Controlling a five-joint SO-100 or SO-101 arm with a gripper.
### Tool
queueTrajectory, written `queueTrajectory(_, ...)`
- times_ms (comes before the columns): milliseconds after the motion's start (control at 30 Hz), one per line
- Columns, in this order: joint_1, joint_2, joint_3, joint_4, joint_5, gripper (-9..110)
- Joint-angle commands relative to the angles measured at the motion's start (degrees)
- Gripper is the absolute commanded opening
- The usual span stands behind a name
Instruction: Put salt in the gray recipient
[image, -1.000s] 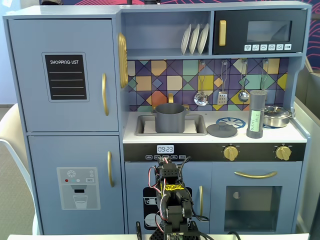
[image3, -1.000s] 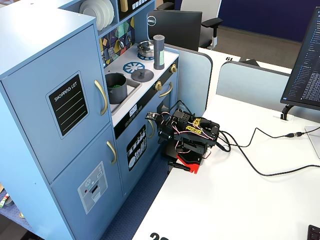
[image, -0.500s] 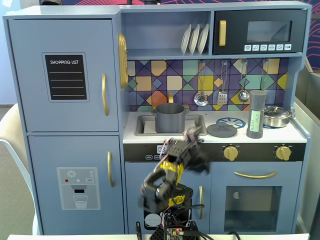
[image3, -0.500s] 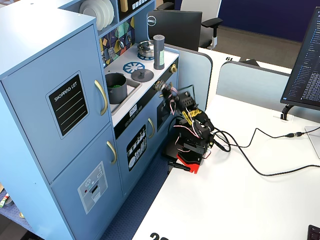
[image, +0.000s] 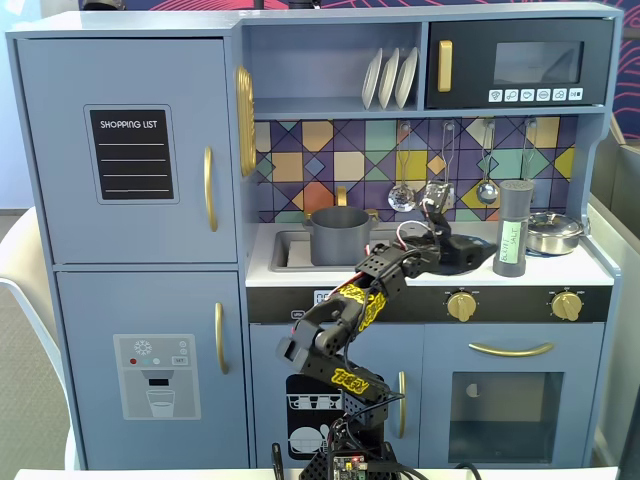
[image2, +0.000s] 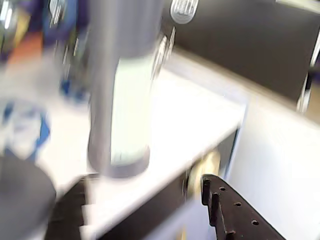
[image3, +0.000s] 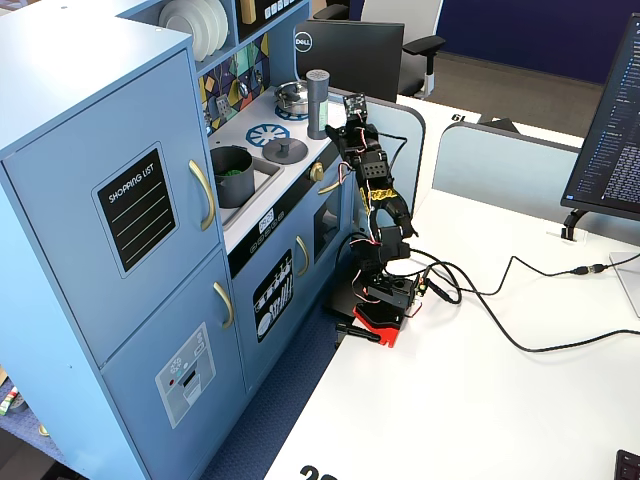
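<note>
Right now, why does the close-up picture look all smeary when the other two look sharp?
The wrist view is smeared, as if the camera were moving: the salt shaker and the countertop have soft, streaky edges. Both fixed views are crisp and evenly lit; in one you can read the shopping list sign.

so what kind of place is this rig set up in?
Looks like an office with a toy play kitchen beside a white desk. Clues: an office chair, a monitor showing text, and a blue desk partition.
</note>
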Motion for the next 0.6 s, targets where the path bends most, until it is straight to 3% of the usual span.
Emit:
queueTrajectory(0,0.18,-3.16,-4.31,-9.05,1.76,46)
queueTrajectory(267,-0.09,-12.83,-7.73,-17.75,1.93,61)
queueTrajectory(567,-1.58,-26.72,-16.17,-25.40,4.48,62)
